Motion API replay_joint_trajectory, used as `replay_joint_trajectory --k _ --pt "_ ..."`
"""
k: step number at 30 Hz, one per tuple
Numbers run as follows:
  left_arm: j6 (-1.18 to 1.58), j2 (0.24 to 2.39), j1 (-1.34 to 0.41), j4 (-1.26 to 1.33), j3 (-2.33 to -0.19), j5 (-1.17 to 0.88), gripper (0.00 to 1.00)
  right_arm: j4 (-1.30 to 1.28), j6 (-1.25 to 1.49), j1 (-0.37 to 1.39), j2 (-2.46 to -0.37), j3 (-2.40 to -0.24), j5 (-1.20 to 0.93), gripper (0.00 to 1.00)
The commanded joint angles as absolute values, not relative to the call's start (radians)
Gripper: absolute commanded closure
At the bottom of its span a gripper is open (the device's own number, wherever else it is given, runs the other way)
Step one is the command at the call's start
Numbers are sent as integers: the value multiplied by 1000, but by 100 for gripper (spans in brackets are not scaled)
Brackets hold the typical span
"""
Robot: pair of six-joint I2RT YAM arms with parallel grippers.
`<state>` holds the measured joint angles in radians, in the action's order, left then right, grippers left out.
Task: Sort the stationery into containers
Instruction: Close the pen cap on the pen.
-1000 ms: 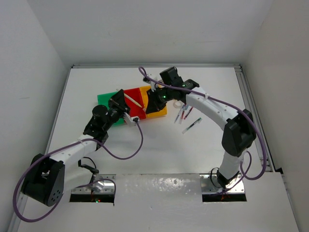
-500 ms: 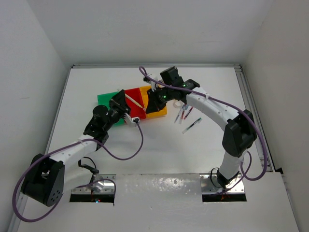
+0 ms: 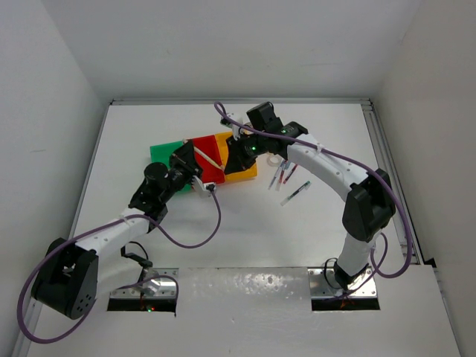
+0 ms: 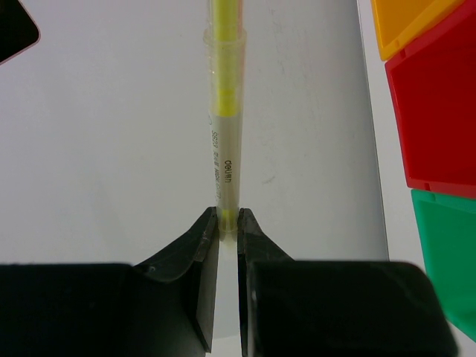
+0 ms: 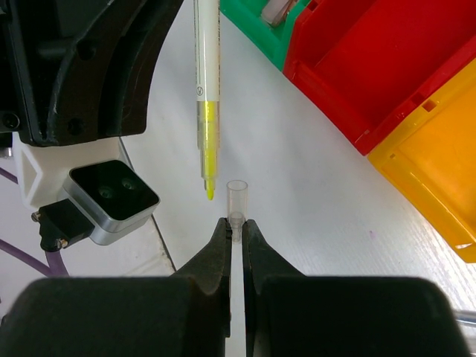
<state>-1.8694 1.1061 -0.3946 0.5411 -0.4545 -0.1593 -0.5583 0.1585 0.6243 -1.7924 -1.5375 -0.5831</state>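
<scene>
A yellow highlighter pen [image 4: 223, 111] is pinched at its rear end by my left gripper [image 4: 228, 219], which is shut on it. In the right wrist view the pen [image 5: 206, 97] points its bare yellow tip at a clear cap [image 5: 236, 199]. That cap is clamped in my right gripper [image 5: 236, 223], with its open end just right of the tip. From above, both grippers meet over the containers, with the pen [image 3: 207, 155] between them. The green [image 3: 165, 152], red [image 3: 208, 149] and yellow [image 3: 242, 172] bins sit joined in a row.
Thin pens [image 3: 281, 175] and another pen [image 3: 295, 193] lie on the white table right of the bins, beside a small tape ring [image 3: 275, 159]. A pale item [image 5: 271, 9] sits in the green bin [image 5: 256, 22]. The left wrist camera housing [image 5: 104, 201] hangs close to my right fingers.
</scene>
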Motion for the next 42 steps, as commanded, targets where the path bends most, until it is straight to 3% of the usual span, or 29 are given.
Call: replay_joint_trajectory --k 1,42 --pt "-1865 1085 -408 555 -457 -164 100 -534 153 623 -1747 -1577 -591 100" --pt "-1976 1094 -410 629 -465 -187 100 -723 66 624 -1729 -1606 -589 100"
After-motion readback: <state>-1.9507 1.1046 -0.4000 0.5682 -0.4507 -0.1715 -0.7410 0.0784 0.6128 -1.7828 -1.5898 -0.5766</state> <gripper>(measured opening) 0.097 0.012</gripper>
